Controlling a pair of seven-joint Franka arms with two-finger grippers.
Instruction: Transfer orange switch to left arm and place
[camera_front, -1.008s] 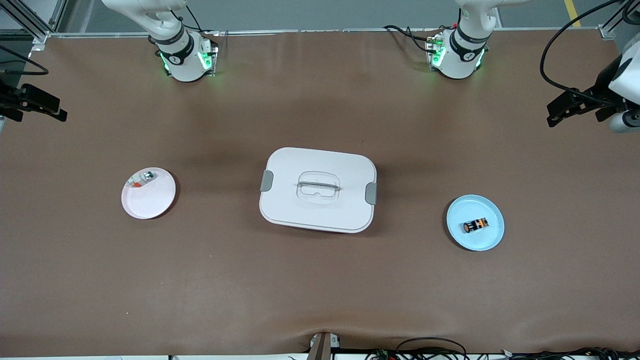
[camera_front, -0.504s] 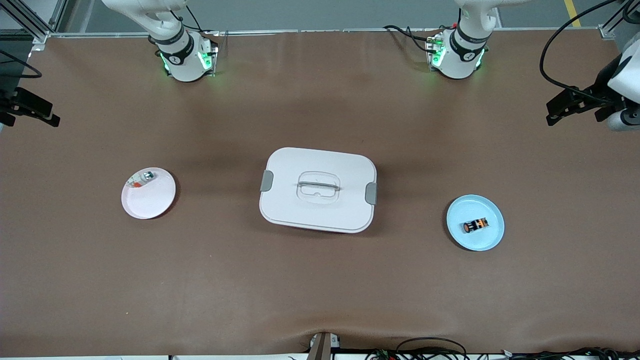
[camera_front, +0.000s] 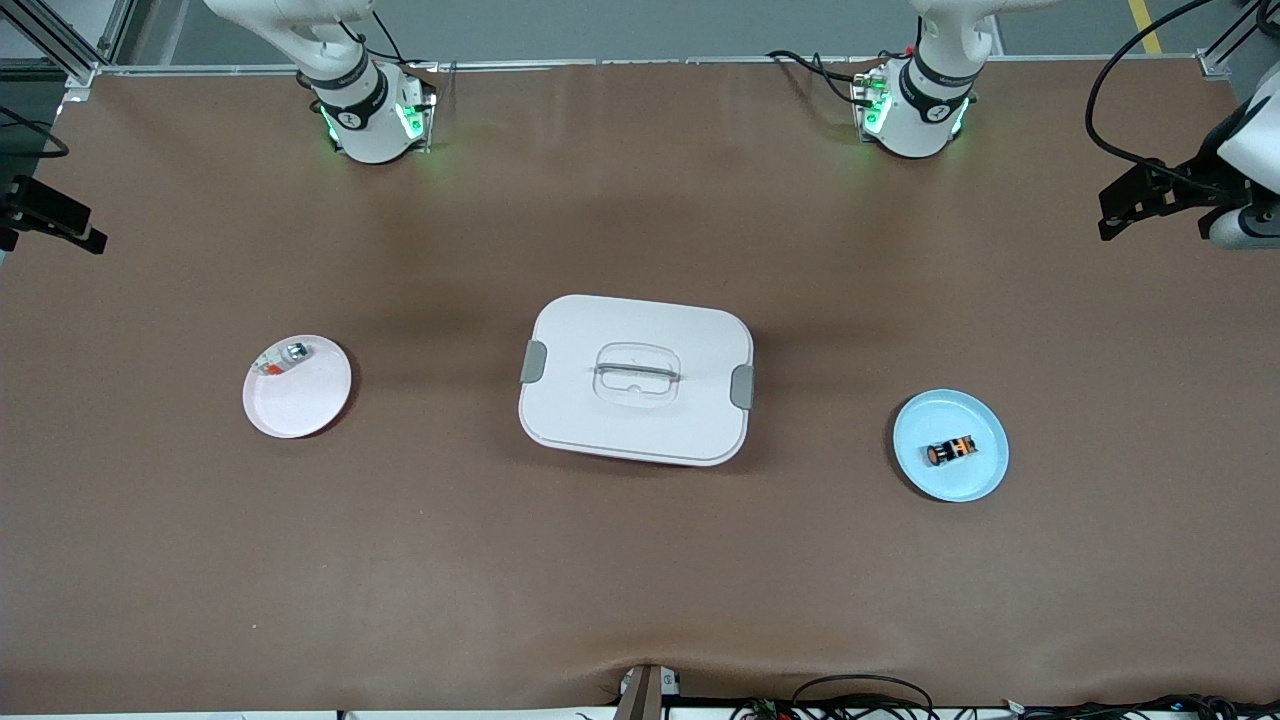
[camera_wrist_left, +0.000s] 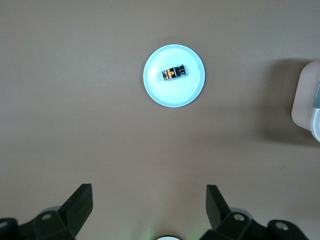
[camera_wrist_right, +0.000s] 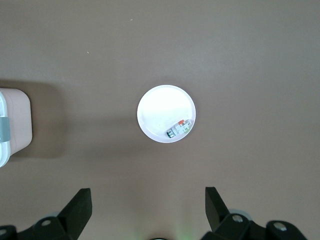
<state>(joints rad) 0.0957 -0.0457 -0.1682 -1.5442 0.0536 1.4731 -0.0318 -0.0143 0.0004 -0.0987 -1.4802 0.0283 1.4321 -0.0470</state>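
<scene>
The black-and-orange battery (camera_front: 950, 451) lies on its side on a light blue plate (camera_front: 975, 475) toward the left arm's end of the table. The left wrist view shows the battery (camera_wrist_left: 173, 73) on that plate (camera_wrist_left: 175, 95). The white box (camera_front: 636, 379) sits mid-table with its lid on. My left gripper (camera_front: 1108, 213) is open and empty, high over the table's left-arm end; its own view shows it (camera_wrist_left: 149, 192) well apart from the plate. My right gripper (camera_front: 92, 228) is open and empty, high over the right-arm end, and it shows in its own view too (camera_wrist_right: 148, 196).
A pale pink plate (camera_front: 300, 400) toward the right arm's end holds a small silver-and-clear piece (camera_front: 285, 357), and both show in the right wrist view, plate (camera_wrist_right: 157, 112) and piece (camera_wrist_right: 179, 128). A corner of the box shows in each wrist view, the left (camera_wrist_left: 307, 107) and the right (camera_wrist_right: 12, 125).
The right gripper has drifted a little outward toward its own end of the table. The battery, the plates and the box have not moved.
</scene>
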